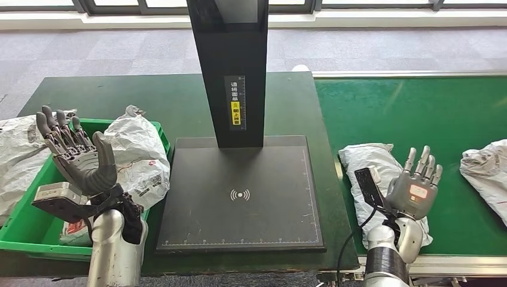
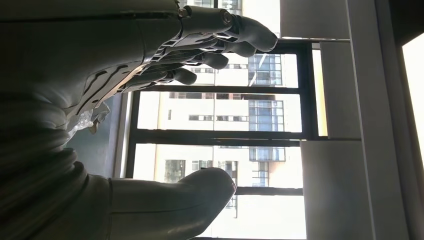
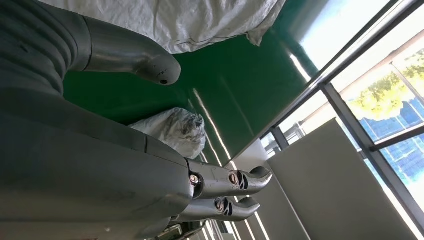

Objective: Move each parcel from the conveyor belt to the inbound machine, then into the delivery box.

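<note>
Parcel lies on the green conveyor belt, and we see the right robot hand raised just over its near end, fingers spread, holding nothing. A second parcel sits further right on the belt, apart. Left robot hand is up over the green delivery box, fingers apart, empty; a white parcel rests in the box beside it. Between them on the tabletop stands the inbound machine, its black post rising from the pad's far edge.
</note>
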Available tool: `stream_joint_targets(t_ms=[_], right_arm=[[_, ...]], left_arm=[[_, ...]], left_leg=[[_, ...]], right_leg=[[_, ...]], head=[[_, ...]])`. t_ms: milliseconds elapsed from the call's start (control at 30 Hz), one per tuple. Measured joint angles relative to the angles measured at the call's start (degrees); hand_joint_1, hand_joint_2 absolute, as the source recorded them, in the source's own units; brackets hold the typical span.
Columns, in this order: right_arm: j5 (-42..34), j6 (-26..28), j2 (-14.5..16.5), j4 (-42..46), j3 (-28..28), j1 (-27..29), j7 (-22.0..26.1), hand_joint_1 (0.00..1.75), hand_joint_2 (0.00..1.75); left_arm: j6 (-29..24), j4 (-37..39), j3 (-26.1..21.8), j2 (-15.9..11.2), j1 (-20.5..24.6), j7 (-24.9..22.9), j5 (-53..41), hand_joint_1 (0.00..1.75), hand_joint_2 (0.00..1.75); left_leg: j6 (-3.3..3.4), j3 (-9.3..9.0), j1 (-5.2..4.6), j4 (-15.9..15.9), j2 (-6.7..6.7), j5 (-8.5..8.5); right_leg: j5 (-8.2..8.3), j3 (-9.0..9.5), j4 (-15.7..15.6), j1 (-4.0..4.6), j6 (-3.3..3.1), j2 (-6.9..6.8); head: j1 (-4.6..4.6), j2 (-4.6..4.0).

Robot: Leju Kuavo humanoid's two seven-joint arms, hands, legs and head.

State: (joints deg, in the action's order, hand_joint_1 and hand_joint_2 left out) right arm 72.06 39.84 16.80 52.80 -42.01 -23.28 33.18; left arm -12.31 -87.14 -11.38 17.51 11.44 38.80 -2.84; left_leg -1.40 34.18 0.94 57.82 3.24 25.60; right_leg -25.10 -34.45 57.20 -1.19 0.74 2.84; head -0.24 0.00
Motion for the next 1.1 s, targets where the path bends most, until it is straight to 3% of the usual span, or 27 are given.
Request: stream_joint_targets(t_ms=[133, 333, 433, 633, 967, 1100], right_arm=[[-1.0, 0.0, -0.9, -3.4, -1.1, -1.1, -1.9, 0.00, 1.75], [-4.6, -0.5, -4.8, -13.6, -1.8, -3.4, -6.6, 0.00, 1.75], [-8.7, -5.9, -6.7, -17.9, -1.8, -4.1, -7.9, 0.00, 1.75], [-18.8, -22.0, -10.4, -25.1, -2.8, -5.0, -4.1, 0.00, 1.75], [-19.3, -26.0, -13.0, -29.6, -3.1, -5.6, -7.3, 0.00, 1.75], [-15.7, -25.7, -13.2, -30.6, -3.1, -6.4, -12.2, 0.00, 1.75]], left_arm=[[0.3, -0.1, 0.1, 0.0, -0.3, 0.0, 0.4, 0.00, 1.75], [1.1, -0.2, 0.5, -0.2, -1.6, 0.0, 0.5, 0.00, 1.75], [1.7, 0.0, 0.5, -0.3, -1.5, 0.0, 0.1, 0.00, 1.75], [2.8, 0.7, 0.5, -0.4, -1.5, 0.0, -1.0, 0.00, 1.75], [3.0, 1.7, 0.5, -0.4, -1.3, 0.0, -1.7, 0.00, 1.75], [3.0, 2.2, 0.5, -0.5, -1.3, 0.0, -1.8, 0.00, 1.75]], left_leg=[[0.00, -0.01, -0.01, 0.0, -0.02, 0.00], [0.01, 0.02, -0.01, 0.0, 0.10, -0.01], [0.00, 0.00, -0.01, 0.0, 0.02, -0.01], [0.00, 0.00, -0.01, 0.0, 0.04, -0.01], [0.00, -0.02, -0.01, 0.0, 0.03, -0.01], [0.02, -0.14, -0.01, 0.0, 0.03, 0.00]], right_leg=[[0.00, 0.00, 0.0, -0.01, 0.00, 0.02], [0.00, 0.00, 0.0, -0.01, 0.00, -0.03], [0.00, 0.00, 0.0, -0.01, 0.00, 0.01], [0.00, -0.01, 0.0, -0.01, 0.00, -0.02], [0.00, 0.00, 0.0, -0.01, 0.00, -0.01], [0.00, 0.11, -0.1, 0.00, 0.01, 0.01]], head=[[0.00, 0.00], [0.00, 0.00], [0.00, 0.00], [-0.02, 0.00], [-0.02, 0.00], [-0.02, 0.00]])
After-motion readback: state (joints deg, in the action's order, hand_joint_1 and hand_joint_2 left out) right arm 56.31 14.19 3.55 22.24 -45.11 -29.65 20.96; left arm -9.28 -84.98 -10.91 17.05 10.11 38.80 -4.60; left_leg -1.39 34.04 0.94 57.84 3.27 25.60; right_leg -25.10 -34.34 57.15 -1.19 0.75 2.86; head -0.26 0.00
